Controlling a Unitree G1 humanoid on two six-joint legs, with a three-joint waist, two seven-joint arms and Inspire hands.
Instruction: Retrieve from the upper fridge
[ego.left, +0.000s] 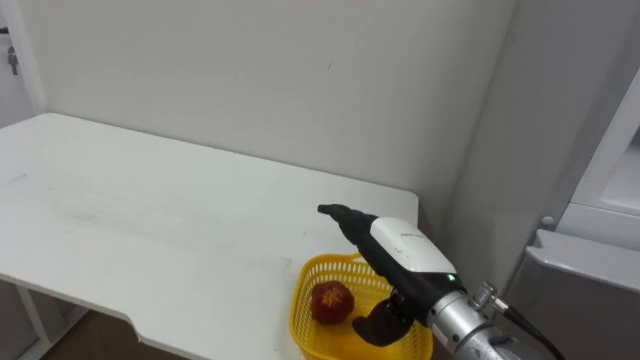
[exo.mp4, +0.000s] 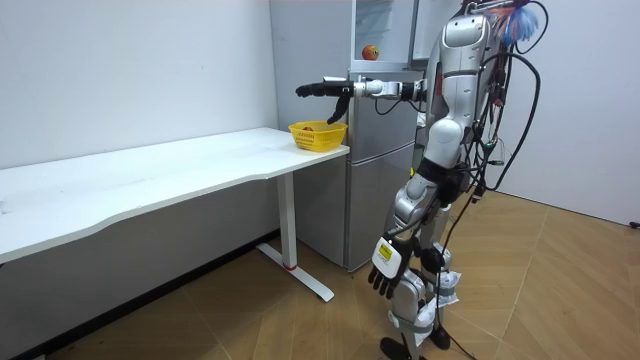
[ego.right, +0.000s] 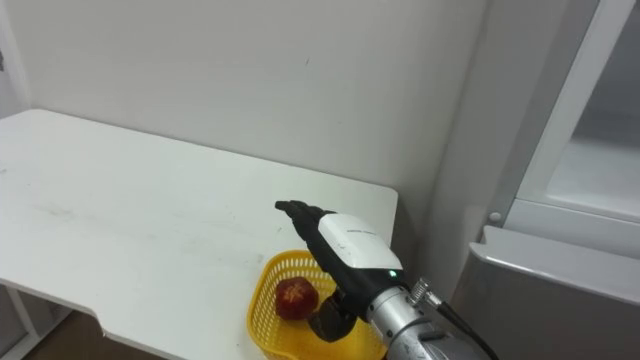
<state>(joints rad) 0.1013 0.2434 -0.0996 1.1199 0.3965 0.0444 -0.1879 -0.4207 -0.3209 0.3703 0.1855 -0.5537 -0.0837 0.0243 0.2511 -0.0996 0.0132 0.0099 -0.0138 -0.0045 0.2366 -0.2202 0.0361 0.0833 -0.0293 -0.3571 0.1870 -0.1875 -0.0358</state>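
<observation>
— Fruit first: where does it lie?

— The round red fruit (ego.left: 331, 302) sits inside the yellow plastic lattice basket (ego.left: 300, 325), against its left side. The basket stands at the corner of the long white counter (ego.left: 150, 220), the corner nearest the tall grey fridge (exo.mp4: 380, 170).

— And what holds it?

— Nothing. The right robot hand (ego.left: 400, 248) hangs just above the basket with fingers straight and apart, pointing past the basket's far rim towards the pale wall (ego.left: 300, 70). The fruit rests free below it. I judge the drop is made: an open robot hand over the basket suits a release, and the basket keeps a round thing from rolling off the counter.

— The other one?

— The left robot hand (exo.mp4: 385, 265) hangs idle by the thigh, well below the basket and on its fridge side, fingers relaxed.

— Anything in the way?

— Little. Left of the basket the counter is bare. To the basket's right, the fridge stands close, so an arm drawn back that way has to mind its edge. Higher than the basket, in the fridge's open upper part, the room view shows a small round reddish thing (exo.mp4: 371, 52). Whether it is a second fruit, I cannot tell.
</observation>
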